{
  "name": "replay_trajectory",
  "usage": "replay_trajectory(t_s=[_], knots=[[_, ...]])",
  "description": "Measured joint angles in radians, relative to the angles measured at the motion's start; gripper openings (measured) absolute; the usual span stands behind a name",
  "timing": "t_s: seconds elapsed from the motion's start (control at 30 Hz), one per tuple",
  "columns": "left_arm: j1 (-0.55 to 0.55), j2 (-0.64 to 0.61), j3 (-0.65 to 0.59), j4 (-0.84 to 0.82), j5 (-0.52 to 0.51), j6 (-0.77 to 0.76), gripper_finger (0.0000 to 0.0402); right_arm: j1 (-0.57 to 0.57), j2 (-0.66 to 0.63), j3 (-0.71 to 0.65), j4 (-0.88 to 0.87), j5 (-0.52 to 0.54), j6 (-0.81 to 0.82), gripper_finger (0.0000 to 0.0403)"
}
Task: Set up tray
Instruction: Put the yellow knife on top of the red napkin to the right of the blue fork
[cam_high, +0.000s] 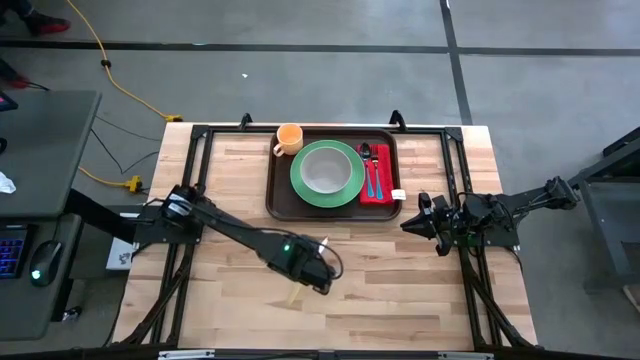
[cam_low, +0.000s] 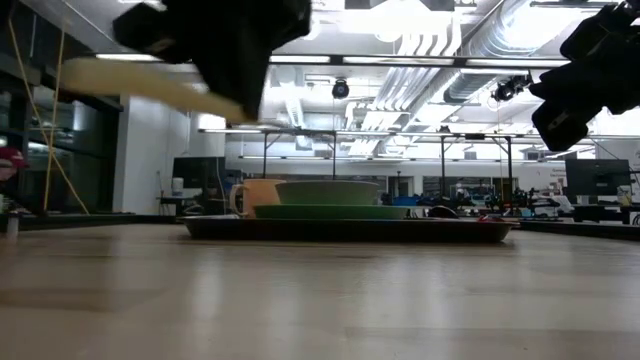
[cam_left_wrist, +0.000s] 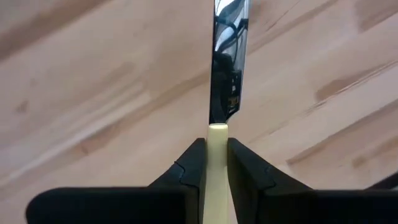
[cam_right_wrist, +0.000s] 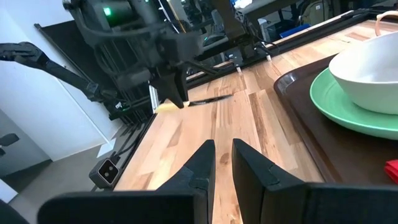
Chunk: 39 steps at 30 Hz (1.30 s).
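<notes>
Your left hand (cam_high: 318, 282) grips a cream-handled knife (cam_left_wrist: 227, 74), apparently clear of the tabletop (cam_high: 400, 290); tray (cam_high: 283, 205) lies at the far edge. Right hand (cam_high: 412, 222), nearly closed, empty, waits nearer it

**Robot lab in a big open industrial hall**

Pretty clearly a lab/workshop space. The low view has exposed silver ducts (cam_low: 470, 45) and strip lights on a high open ceiling, with rows of benches and monitors (cam_low: 597, 180) further back. From above it's a butcher-block table (cam_high: 250, 310) on a black metal frame, bare concrete floor (cam_high: 300, 90), a yellow cable (cam_high: 95, 45) trailing across it, and a desk with a keyboard (cam_high: 12, 250).
</notes>
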Motion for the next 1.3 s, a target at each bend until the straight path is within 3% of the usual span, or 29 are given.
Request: replay_trajectory(t_s=[0.5, 0.67, 0.97, 1.3], knots=[[0.169, -0.002, 0.138, -0.010, -0.008, 0.231, 0.0085, 0.000, 0.000, 0.000, 0.000, 0.007, 0.018, 0.0032], [0.216, -0.002, 0.141, 0.016, -0.007, 0.234, 0.0085, 0.000, 0.000, 0.000, 0.001, 0.015, -0.002, 0.0032], [0.284, -0.002, 0.141, 0.205, -0.006, 0.221, 0.0085, 0.000, 0.000, 0.000, 0.001, 0.016, -0.004, 0.0032], [0.301, -0.002, 0.141, 0.292, -0.020, 0.221, 0.0085, 0.000, 0.000, -0.003, 0.041, 0.033, 0.005, 0.0032]])
